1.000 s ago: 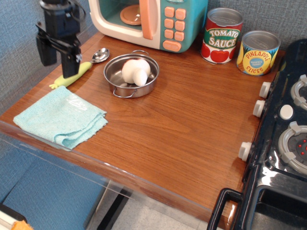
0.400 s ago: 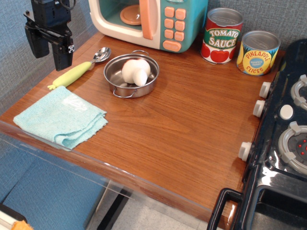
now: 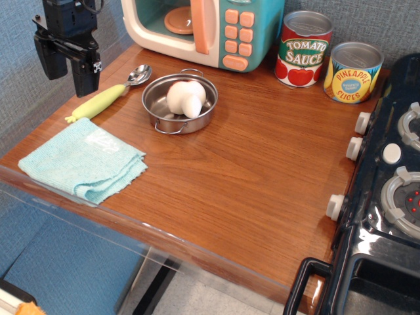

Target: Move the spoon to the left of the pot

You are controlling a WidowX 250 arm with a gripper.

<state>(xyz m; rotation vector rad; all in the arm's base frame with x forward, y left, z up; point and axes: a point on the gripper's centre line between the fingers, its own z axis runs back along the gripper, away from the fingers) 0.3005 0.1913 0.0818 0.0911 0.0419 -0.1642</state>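
Observation:
The spoon (image 3: pixel 107 95) lies flat on the wooden table, just left of the pot (image 3: pixel 179 102). Its silver bowl points toward the microwave and its pale yellow-green handle points toward the table's left edge. The pot is a shallow steel one with two wire loop handles and holds a white mushroom-shaped toy (image 3: pixel 186 97). My black gripper (image 3: pixel 67 70) hangs above the table's left edge, up and to the left of the spoon handle. It is open and empty.
A folded light blue cloth (image 3: pixel 84 159) lies at the front left. A toy microwave (image 3: pixel 203 27) stands at the back. A tomato sauce can (image 3: pixel 303 48) and a pineapple can (image 3: pixel 353 72) stand at back right. A toy stove (image 3: pixel 387 190) borders the right side.
One second ago my gripper was low over the spoon handle. It has since risen and moved left, leaving the spoon on the table. Nothing has moved in the last half second.

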